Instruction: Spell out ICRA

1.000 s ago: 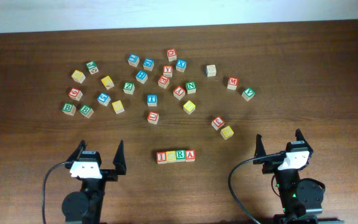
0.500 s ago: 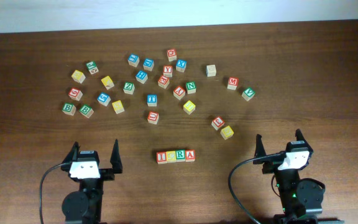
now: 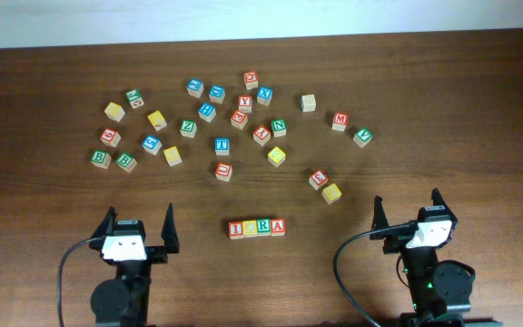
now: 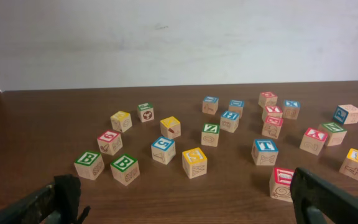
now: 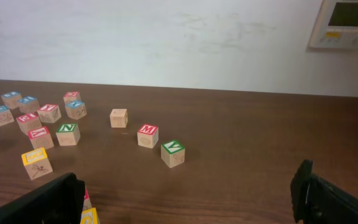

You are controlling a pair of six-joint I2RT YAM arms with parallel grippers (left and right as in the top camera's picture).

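Observation:
Four wooden letter blocks stand in a touching row (image 3: 257,228) near the table's front middle, reading I, C, R, A from left to right. My left gripper (image 3: 138,226) is open and empty, to the left of the row and apart from it. My right gripper (image 3: 408,211) is open and empty, to the right of the row. The row does not show in either wrist view. The left wrist view shows open jaws (image 4: 185,199) with loose blocks beyond them. The right wrist view shows open jaws (image 5: 188,196) likewise.
Several loose letter blocks lie scattered across the far half of the table, among them two green B blocks (image 3: 114,161), a blue T block (image 3: 222,145), a red M block (image 3: 340,120) and a yellow block (image 3: 331,193). A white wall stands behind the table.
My left gripper has drawn slightly back to the left, away from the row. The right arm and the blocks have not moved.

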